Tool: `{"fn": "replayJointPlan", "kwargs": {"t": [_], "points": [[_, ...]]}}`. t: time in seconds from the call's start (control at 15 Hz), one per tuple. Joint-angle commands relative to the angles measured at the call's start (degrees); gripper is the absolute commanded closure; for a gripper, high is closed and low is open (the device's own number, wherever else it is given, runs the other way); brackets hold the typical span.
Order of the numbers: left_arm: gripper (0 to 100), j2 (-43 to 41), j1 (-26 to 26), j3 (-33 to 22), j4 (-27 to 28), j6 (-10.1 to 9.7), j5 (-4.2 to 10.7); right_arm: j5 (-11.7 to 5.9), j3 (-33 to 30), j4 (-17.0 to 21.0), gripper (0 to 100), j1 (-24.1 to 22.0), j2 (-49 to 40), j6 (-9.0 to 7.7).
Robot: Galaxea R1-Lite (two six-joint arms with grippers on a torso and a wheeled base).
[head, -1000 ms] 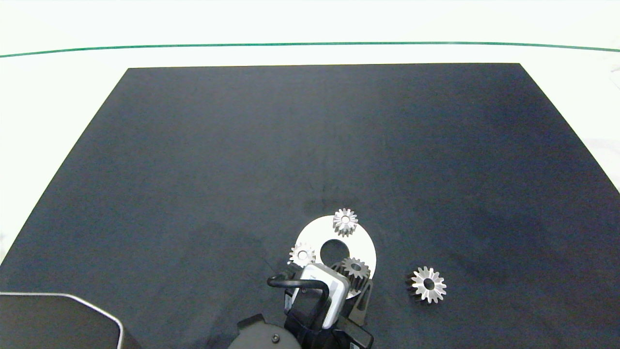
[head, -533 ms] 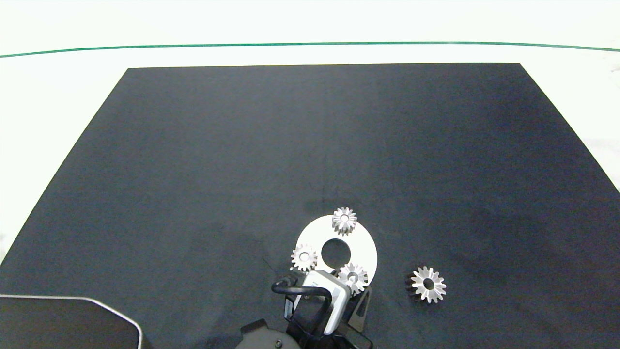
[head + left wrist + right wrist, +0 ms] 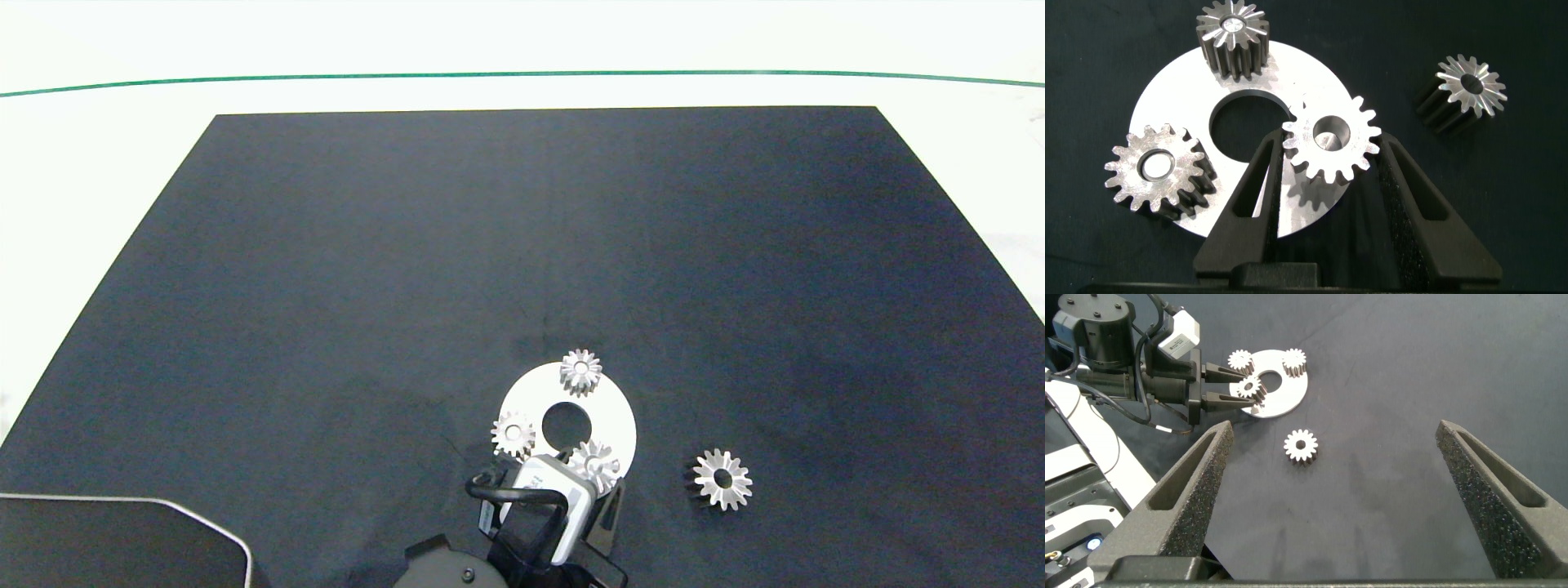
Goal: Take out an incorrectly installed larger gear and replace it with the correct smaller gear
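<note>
The left gripper (image 3: 1328,175) has its jaws spread around the smaller gear (image 3: 1331,139), which sits on the silver ring plate (image 3: 1167,90). The larger gear (image 3: 722,479) lies apart on the dark surface (image 3: 326,245). The right gripper (image 3: 1331,478) hangs above, jaws wide apart.

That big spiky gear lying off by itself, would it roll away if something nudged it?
Probably not: the larger gear lies flat on the dark mat, so it would likely slide. It looks like solid metal, so likely rigid and heavy for its size. Its shiny faces may be slippery.
</note>
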Motion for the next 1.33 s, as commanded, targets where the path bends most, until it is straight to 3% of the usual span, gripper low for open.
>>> {"fn": "replayJointPlan", "kwargs": {"t": [0.07,0.6,1.33], "points": [[84,0.7,0.03,-0.28,-0.59,0.39,0.18,-0.02,0.02,0.13,0,0.03,0.14,-0.1],[84,0.79,0.39,-3.0,-0.59,4.52,0.18,0.06,0.2,0.13,0,0.03,0.23,-0.1],[84,2.73,-0.67,-2.57,-0.59,4.52,0.18,0.06,0.28,0.13,0,0.03,0.23,-0.1]]}}
